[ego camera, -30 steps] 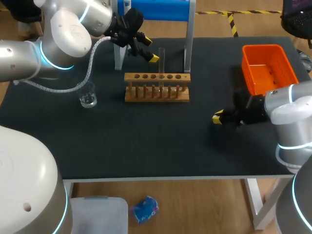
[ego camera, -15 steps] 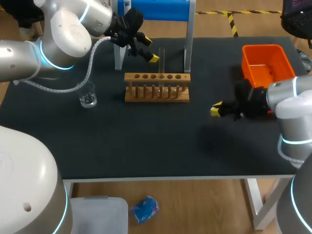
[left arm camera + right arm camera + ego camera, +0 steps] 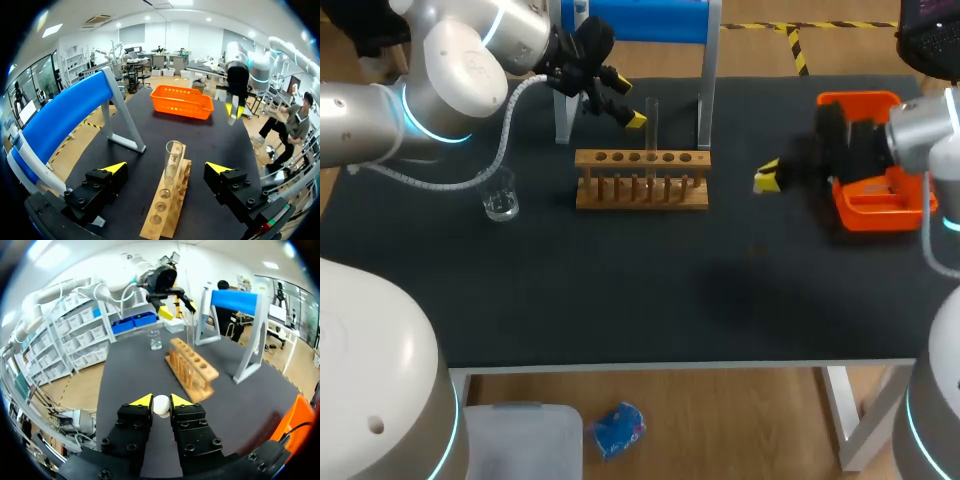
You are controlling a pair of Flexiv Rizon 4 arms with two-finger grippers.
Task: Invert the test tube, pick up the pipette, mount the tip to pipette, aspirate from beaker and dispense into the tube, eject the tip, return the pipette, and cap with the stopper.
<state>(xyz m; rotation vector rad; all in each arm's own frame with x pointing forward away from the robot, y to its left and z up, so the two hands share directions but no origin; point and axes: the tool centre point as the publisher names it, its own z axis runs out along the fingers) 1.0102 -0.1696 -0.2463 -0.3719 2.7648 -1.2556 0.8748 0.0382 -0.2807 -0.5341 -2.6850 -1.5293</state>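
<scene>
A clear test tube [image 3: 652, 122] stands upright in the wooden rack [image 3: 642, 180] at the back middle of the table. My left gripper [image 3: 623, 97] hangs open just left of and above the tube. In the left wrist view the tube [image 3: 172, 160] rises between its wide-apart fingers [image 3: 114, 168] without touching them. My right gripper [image 3: 767, 177] hovers right of the rack, left of the orange basket. It is shut on a small white stopper [image 3: 161, 405], which shows between its yellow tips. A glass beaker [image 3: 500, 205] stands left of the rack.
An orange basket [image 3: 880, 205] sits at the back right, partly hidden by my right arm. A blue stand on grey legs [image 3: 705, 90] rises behind the rack. Bare black tabletop [image 3: 620, 290] spreads in front of the rack.
My right gripper has risen with the stopper, and its arm now covers part of the basket. The left arm has stayed put.
</scene>
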